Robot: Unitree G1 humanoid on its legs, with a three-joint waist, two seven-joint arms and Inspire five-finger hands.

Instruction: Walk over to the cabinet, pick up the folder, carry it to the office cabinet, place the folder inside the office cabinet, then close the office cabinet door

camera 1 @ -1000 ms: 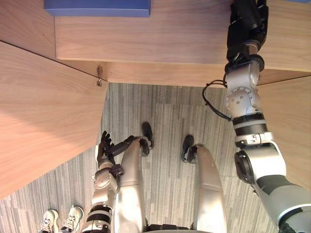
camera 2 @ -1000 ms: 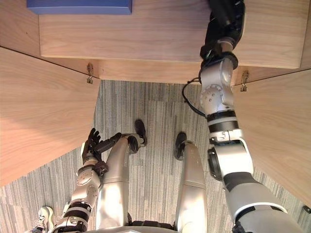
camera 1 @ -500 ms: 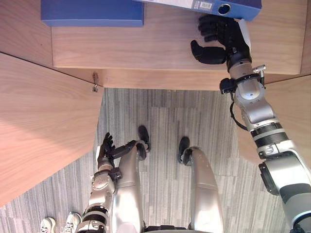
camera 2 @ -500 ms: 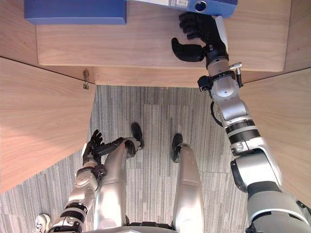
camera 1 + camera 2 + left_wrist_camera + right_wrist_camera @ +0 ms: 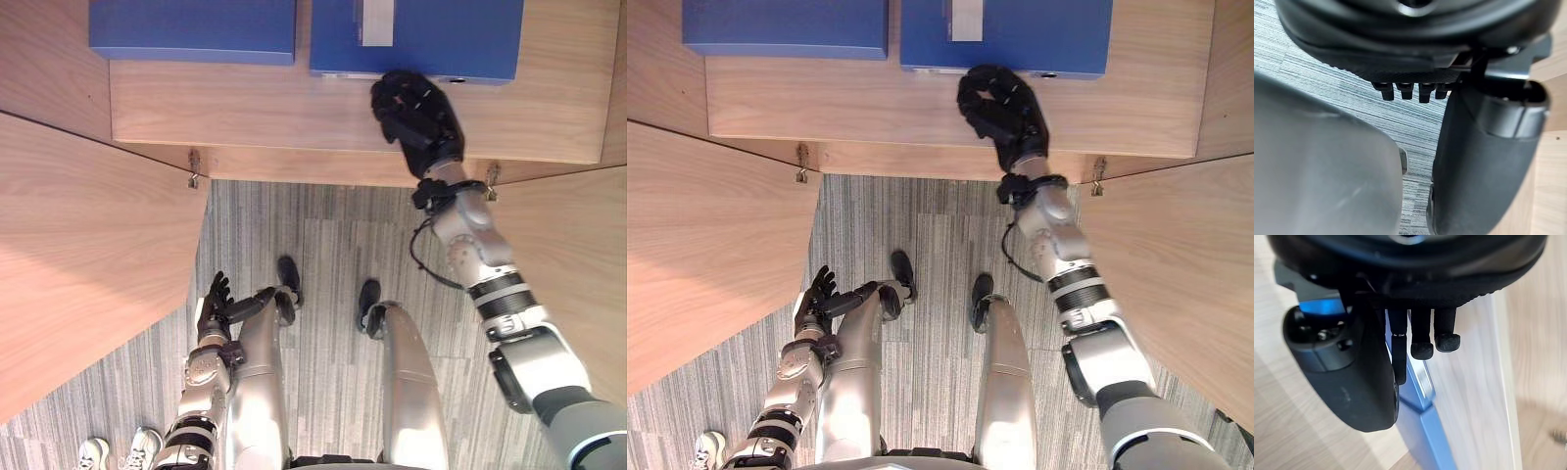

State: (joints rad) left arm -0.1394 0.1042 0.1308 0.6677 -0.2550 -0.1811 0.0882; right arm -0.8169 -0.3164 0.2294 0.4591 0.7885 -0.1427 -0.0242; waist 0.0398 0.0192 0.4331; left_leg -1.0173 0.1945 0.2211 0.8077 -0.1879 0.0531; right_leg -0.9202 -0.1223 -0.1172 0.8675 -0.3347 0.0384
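You have a blue folder with a pale grey strip, and a second folder in plain blue. The shelf and door are light wood with fine grain. The carpet is grey with thin stripes. The right hand and left hand are black, and a person's shoes are white.

From where I stand I count two blue folders on the one shelf of the cabinet: the left folder and the right folder. Two wooden doors stand open, the left door and the right door, with one metal hinge showing by each, the left hinge and the right hinge. The robot has two dark hands, the left hand and the right hand. A person's two white shoes are on the carpet.
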